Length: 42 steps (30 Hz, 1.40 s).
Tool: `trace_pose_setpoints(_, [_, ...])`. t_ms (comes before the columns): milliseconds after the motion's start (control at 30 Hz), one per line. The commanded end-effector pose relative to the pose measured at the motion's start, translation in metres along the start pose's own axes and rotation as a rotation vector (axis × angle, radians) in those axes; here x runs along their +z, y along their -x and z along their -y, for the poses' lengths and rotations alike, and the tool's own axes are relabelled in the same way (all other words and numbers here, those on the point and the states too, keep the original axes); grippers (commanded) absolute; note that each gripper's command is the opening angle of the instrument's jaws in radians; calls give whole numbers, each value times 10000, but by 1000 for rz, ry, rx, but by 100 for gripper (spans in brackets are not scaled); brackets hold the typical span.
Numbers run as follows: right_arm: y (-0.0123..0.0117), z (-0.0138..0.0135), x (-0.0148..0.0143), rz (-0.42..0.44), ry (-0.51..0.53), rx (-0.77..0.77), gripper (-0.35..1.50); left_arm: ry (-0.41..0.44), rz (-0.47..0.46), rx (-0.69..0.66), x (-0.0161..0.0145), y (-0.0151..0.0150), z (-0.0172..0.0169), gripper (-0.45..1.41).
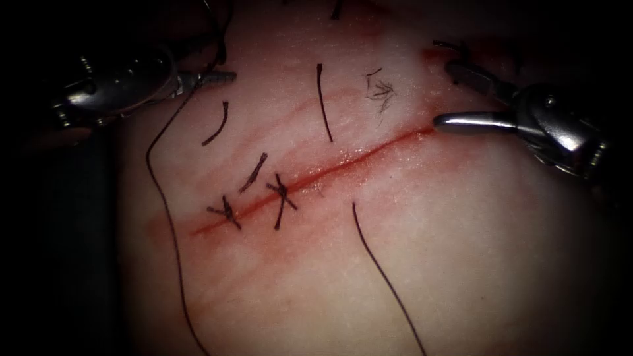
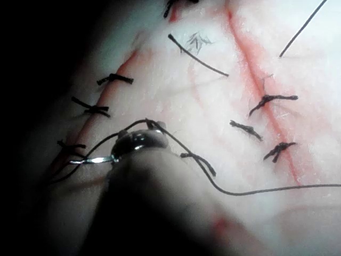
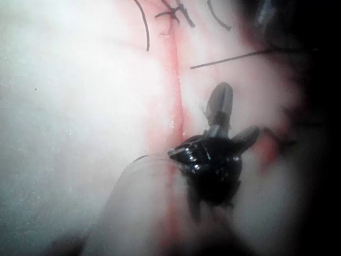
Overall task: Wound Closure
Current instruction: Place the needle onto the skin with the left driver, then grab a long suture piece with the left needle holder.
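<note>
Tissue (image 1: 409,264) scattered thread ends (image 1: 324,102); right end effector (image 1: 443,92) open, empty.

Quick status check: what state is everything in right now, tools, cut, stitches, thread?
Right tool: jaws open, holding nothing, at the cut's right end.
Left tool: thread draped across its tip; grip unclear.
Needle: maybe the bright sliver at the left tool's tip; uncertain.
Cut: two stitches tied at its left, rest open.
Thread: slack on the tissue.
Cut ends: lying loose.
</note>
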Motion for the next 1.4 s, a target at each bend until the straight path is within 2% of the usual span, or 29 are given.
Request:
trace_pose_setpoints(33, [3, -1, 8, 5, -4, -3, 128, 6, -1, 1, 2, -5, 6, 78])
trace_pose_setpoints(67, [4, 0, 8, 7, -5, -4, 128, 22, 5, 1, -3, -6, 8, 78])
trace_pose_setpoints(100, [6, 0, 8, 10, -7, -6, 128, 78, 64, 36, -23, -2, 16, 78])
trace_pose_setpoints(167, [6, 1, 8, 9, -7, -7, 126, 126, 128, 75, -37, 5, 21, 78])
trace_pose_setpoints(233, [6, 1, 8, 9, -8, -7, 126, 145, 155, 95, -43, 9, 23, 78])
trace_pose_setpoints(267, [6, 2, 8, 9, -8, -7, 126, 183, 229, 126, -56, 17, 28, 78])
trace_pose_setpoints(333, [6, 2, 8, 9, -8, -7, 126, 198, 278, 147, -66, 23, 33, 78])
trace_pose_setpoints(433, [6, 2, 7, 9, -8, -7, 125, 188, 311, 176, -90, 27, 47, 78])
trace_pose_setpoints(500, [6, 3, 7, 9, -8, -7, 125, 182, 320, 178, -95, 26, 51, 78])
trace_pose_setpoints(633, [6, 3, 7, 9, -9, -7, 125, 108, 341, 203, -123, 7, 66, 78])
trace_pose_setpoints(700, [6, 3, 7, 9, -9, -7, 125, 70, 293, 186, -136, -10, 69, 78])
trace_pose_setpoints(733, [6, 3, 7, 9, -9, -7, 125, 26, 209, 171, -150, -31, 72, 78])
trace_pose_setpoints(833, [6, 2, 7, 9, -9, -7, 125, -21, 126, 166, -174, -64, 71, 78])
trace_pose_setpoints(933, [6, 2, 7, 9, -8, -7, 125, -87, 95, 148, -198, -105, 49, 69])
trace_pose_setpoints(967, [6, 2, 7, 9, -9, -7, 125, -78, 73, 148, -201, -114, 40, 68])
trace_pose_setpoints(1000, [6, 2, 7, 9, -8, -7, 125, -38, -16, 181, -203, -138, 4, 64])
trace_pose_setpoints(1067, [6, 2, 7, 9, -8, -6, 125, -6, -62, 201, -197, -150, -24, 63])
trace_pose_setpoints(1100, [6, 2, 7, 9, -8, -6, 125, -6, -62, 201, -197, -150, -24, 63])
trace_pose_setpoints(1167, [6, 2, 7, 9, -8, -6, 125, 9, -102, 266, -183, -161, -61, 63])
trace_pose_setpoints(1200, [6, 2, 7, 9, -8, -6, 125, 9, -102, 266, -183, -161, -61, 63])
trace_pose_setpoints(1233, [6, 2, 7, 9, -8, -6, 125, 27, -148, 320, -169, -166, -89, 63])
trace_pose_setpoints(1400, [6, 2, 7, 9, -8, -6, 125, 101, -234, 463, -128, -170, -152, 62])
